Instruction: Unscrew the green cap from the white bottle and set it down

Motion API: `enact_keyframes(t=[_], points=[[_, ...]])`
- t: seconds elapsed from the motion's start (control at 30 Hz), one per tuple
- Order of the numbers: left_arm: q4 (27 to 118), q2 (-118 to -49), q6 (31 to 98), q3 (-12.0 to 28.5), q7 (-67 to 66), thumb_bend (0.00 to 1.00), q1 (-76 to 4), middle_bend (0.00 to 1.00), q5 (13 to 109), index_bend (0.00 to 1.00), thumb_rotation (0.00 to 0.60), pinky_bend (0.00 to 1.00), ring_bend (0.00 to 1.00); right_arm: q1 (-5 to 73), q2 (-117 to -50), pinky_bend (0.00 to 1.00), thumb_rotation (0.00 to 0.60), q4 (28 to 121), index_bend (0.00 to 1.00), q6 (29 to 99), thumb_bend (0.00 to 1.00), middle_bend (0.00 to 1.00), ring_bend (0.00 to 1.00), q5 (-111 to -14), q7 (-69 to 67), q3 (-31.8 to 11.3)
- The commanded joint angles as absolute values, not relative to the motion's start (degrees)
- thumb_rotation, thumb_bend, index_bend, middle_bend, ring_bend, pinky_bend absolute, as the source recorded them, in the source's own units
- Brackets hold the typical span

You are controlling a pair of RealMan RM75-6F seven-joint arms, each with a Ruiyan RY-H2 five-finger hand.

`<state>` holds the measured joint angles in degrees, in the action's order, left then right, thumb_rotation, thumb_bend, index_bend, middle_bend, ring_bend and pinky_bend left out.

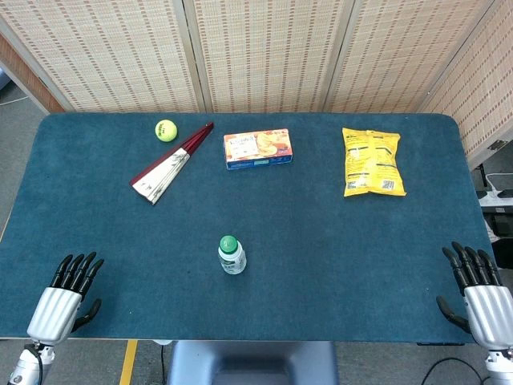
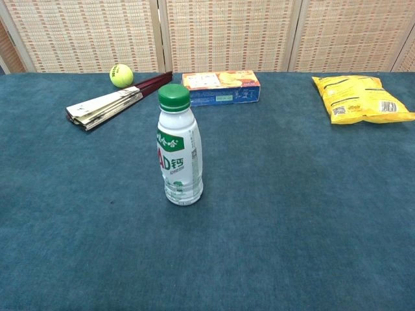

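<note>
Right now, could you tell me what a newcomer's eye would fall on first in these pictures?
Probably the white bottle with its green cap still on, standing upright and alone near the front middle of the blue table. Next, the bright yellow snack bag at the far right and the tennis ball at the far left. Both hands, left and right, rest open at the near corners.

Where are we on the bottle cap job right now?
Nothing looks done yet: the green cap sits on the white bottle, which stands upright on the table. Nothing is in hand: the left hand and right hand rest open at the near corners. Left: grip the bottle, unscrew the cap, set it down.
</note>
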<state>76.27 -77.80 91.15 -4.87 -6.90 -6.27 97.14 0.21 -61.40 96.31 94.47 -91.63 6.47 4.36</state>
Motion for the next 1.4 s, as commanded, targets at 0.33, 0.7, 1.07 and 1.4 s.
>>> enact_keyframes(t=[0.33, 0.7, 1.07, 1.4], points=[[78.4, -82.5, 85.6, -3.2, 7.2, 0.37, -12.3, 0.0, 99.4, 0.0, 0.6, 0.0, 0.0, 1.4, -60.6, 0.0, 0.6, 98.6, 0.0, 92.1, 0.22, 0.0, 0.0, -93.0, 6.3, 2.7], [80.4, -94.6, 70.7, 5.1, 28.6, 0.33, -21.5, 0.0, 87.2, 0.0, 0.6, 0.0, 0.0, 9.1, -52.0, 0.0, 0.6, 112.4, 0.0, 82.9, 0.22, 0.0, 0.0, -92.5, 11.2, -2.3], [84.2, -97.3, 64.9, 6.0, 34.2, 0.31, -26.2, 0.0, 86.4, 0.0, 0.6, 0.0, 0.0, 11.1, -48.6, 0.0, 0.6, 121.2, 0.0, 80.4, 0.22, 0.0, 0.0, -92.3, 19.8, -4.2], [81.6, -101.8, 60.8, 8.6, 29.5, 0.31, -30.9, 0.0, 83.8, 0.0, 0.6, 0.0, 0.0, 14.6, -47.0, 0.0, 0.6, 123.1, 0.0, 74.5, 0.22, 0.0, 0.0, -87.6, 19.7, -5.7]])
